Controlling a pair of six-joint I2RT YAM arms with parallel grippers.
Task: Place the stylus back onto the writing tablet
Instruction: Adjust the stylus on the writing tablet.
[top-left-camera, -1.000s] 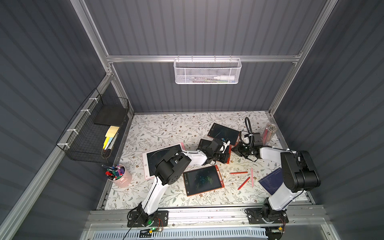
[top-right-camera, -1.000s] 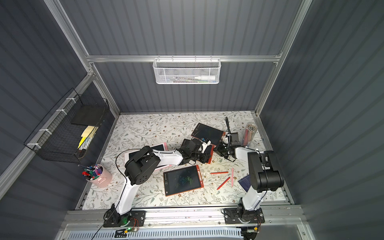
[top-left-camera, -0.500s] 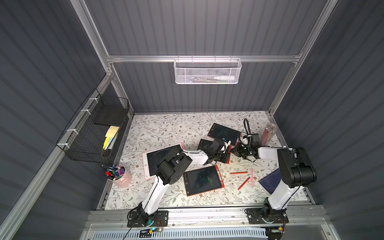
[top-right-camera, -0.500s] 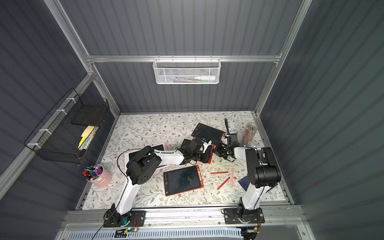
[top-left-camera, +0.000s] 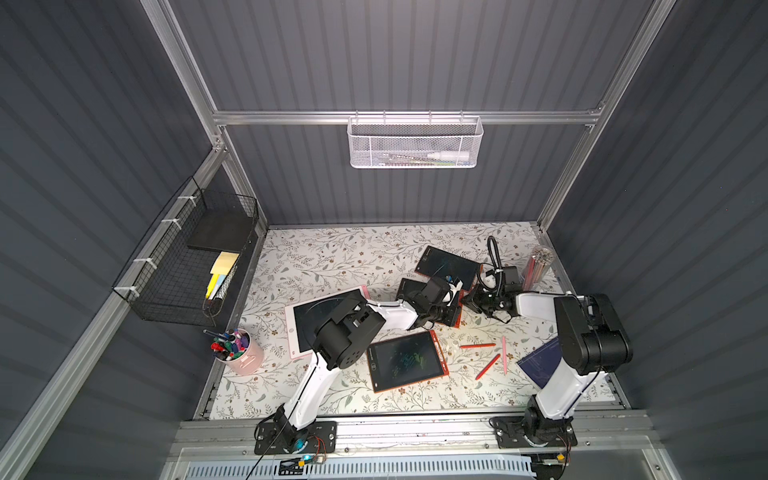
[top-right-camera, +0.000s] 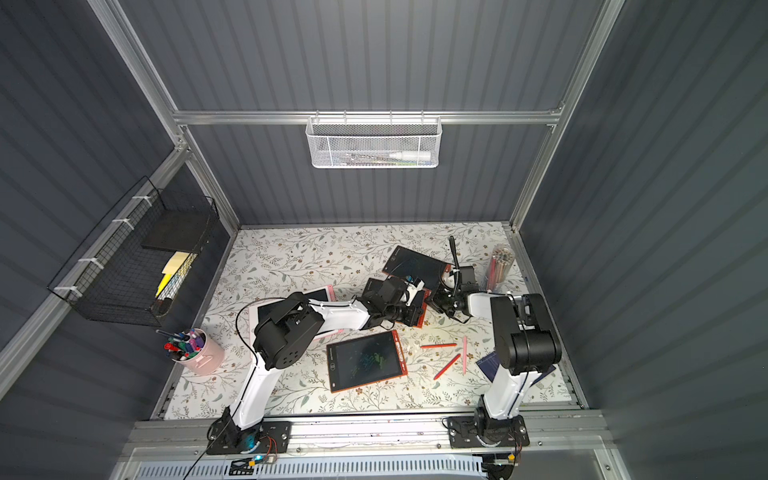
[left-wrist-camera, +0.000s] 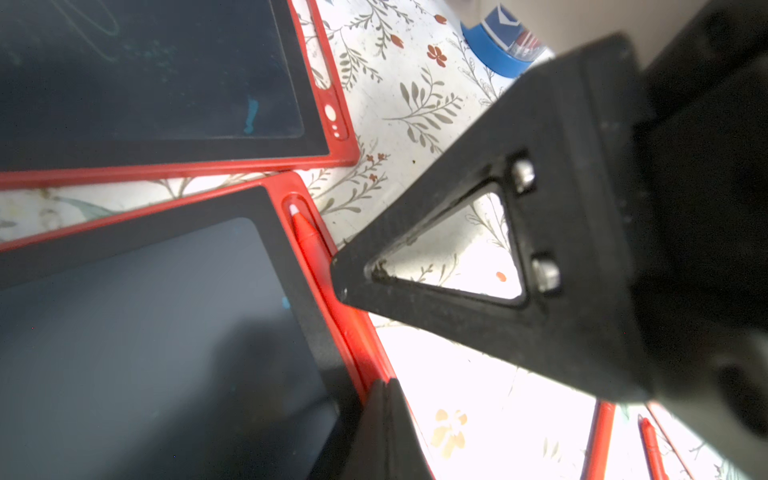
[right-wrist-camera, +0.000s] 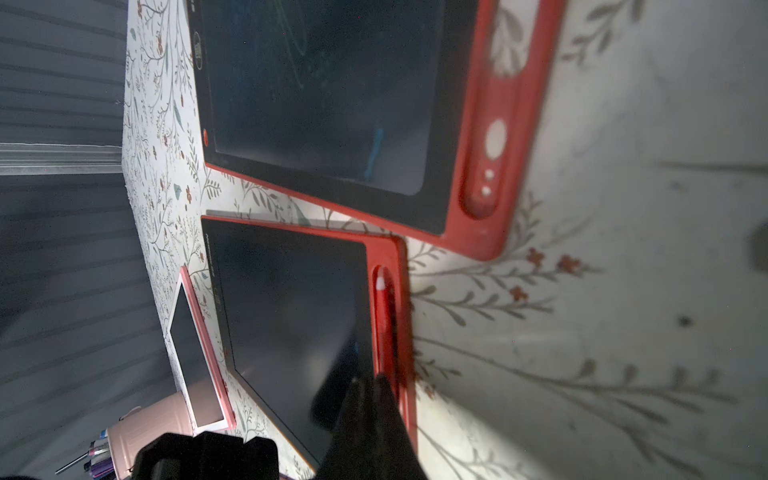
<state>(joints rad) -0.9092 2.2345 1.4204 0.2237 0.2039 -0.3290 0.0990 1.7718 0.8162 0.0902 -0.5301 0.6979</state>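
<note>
Starting at the left: find the left gripper (left-wrist-camera: 380, 411) clenched on nothing, tip set down at the red rim of the tablet (left-wrist-camera: 145, 324), apparently pinning it. Cannot tell how firmly.

Next along, see the stylus (left-wrist-camera: 309, 241) lying in the tablet's side slot, with its rear half hidden under black fingertips. Points its white tip at the slot's end by the tablet corner, the corner nearest a second red tablet (left-wrist-camera: 166, 83) with no stylus in its slot. Runs its long axis along the slot, parallel to that edge of the screen, lying flat.

Judge it light, stiff, slim, smooth plastic: likely to roll or skid if nudged sideways, unlikely to bend. Best pinched across the shaft near the middle, or pressed from above once in the groove.

Further right, find the right gripper (right-wrist-camera: 368, 399) clenched too, holding nothing, tip down on or just at the stylus shaft inside the slot. Cannot tell whether fully clicked home.

Beyond, well apart, spot a loose red pen (top-left-camera: 478, 345) with two more near it on the table (top-left-camera: 332, 257).
</note>
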